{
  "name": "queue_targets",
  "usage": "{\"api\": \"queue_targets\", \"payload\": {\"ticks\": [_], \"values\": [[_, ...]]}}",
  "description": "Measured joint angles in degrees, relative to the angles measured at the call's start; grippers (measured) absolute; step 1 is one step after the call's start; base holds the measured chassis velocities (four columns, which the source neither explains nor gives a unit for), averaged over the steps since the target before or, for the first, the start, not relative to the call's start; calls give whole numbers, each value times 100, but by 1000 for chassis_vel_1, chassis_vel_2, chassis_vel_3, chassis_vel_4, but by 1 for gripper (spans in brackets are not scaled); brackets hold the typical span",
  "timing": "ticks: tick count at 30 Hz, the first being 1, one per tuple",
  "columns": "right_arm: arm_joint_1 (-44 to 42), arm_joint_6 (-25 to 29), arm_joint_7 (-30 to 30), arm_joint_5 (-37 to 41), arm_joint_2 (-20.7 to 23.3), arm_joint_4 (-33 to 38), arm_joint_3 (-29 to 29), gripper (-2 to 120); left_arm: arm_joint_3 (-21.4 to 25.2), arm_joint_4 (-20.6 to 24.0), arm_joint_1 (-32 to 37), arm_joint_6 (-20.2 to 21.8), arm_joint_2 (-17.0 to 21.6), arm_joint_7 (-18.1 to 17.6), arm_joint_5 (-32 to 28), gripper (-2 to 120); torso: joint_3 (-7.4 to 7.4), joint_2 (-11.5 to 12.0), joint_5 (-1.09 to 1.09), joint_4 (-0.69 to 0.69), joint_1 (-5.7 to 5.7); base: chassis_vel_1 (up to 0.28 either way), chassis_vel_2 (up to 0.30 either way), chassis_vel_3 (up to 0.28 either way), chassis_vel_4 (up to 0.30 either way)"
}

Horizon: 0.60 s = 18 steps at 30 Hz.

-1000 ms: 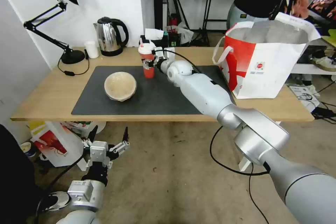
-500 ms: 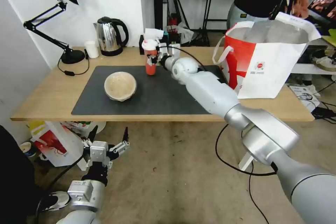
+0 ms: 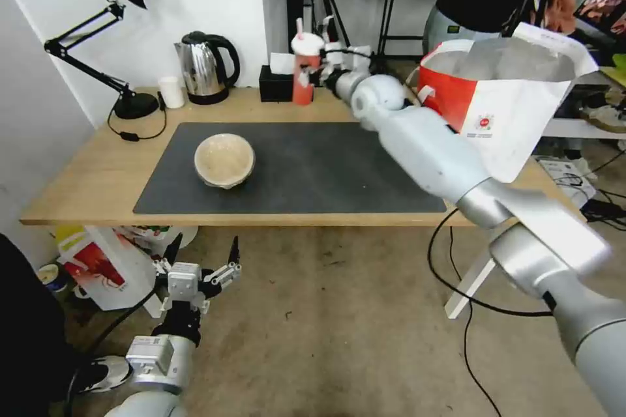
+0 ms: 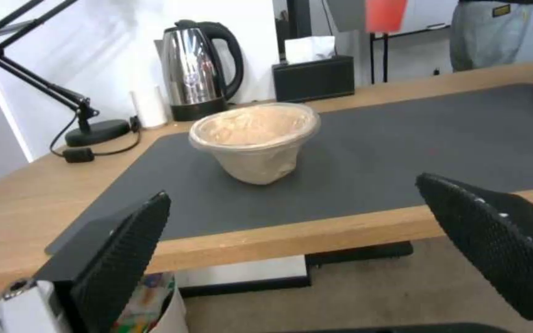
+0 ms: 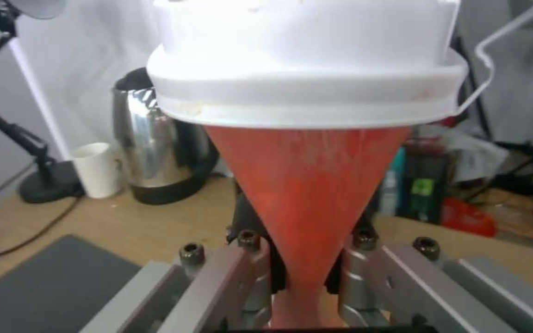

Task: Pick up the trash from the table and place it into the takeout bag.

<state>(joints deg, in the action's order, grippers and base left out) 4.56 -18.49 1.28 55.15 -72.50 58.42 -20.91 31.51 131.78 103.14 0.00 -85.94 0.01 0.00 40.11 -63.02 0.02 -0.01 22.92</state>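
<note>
lifted off the mat since before: cup (image 3: 304, 69), pinched by right gripper (image 3: 317, 71), probably upright, top centre; left gripper (image 3: 201, 259) agape, low.

The table (image 3: 85, 189) carried a dark mat (image 3: 313, 176) with a beige bowl (image 3: 224, 159), well left of the right claw (image 3: 313, 75); kettle (image 3: 205, 67), lamp (image 3: 130, 104) behind.

Light matt wood table (image 3: 85, 169), matt dark grey mat (image 3: 306, 169), glossy steel kettle (image 3: 203, 68), plastic cup (image 3: 303, 71) with plastic lid.
</note>
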Motion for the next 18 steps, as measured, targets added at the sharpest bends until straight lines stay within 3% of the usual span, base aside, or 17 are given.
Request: {"api": "queue_targets", "payload": {"ticks": [7,18], "values": [[440,-195,160,107,578,319,-145,8,0,0,0,0,0,0,0,100,0,0,-1,1,0,0,0,0,0],[783,-383,220,321,1147,393,-289,8,0,0,0,0,0,0,0,100,0,0,-1,1,0,0,0,0,0]]}}
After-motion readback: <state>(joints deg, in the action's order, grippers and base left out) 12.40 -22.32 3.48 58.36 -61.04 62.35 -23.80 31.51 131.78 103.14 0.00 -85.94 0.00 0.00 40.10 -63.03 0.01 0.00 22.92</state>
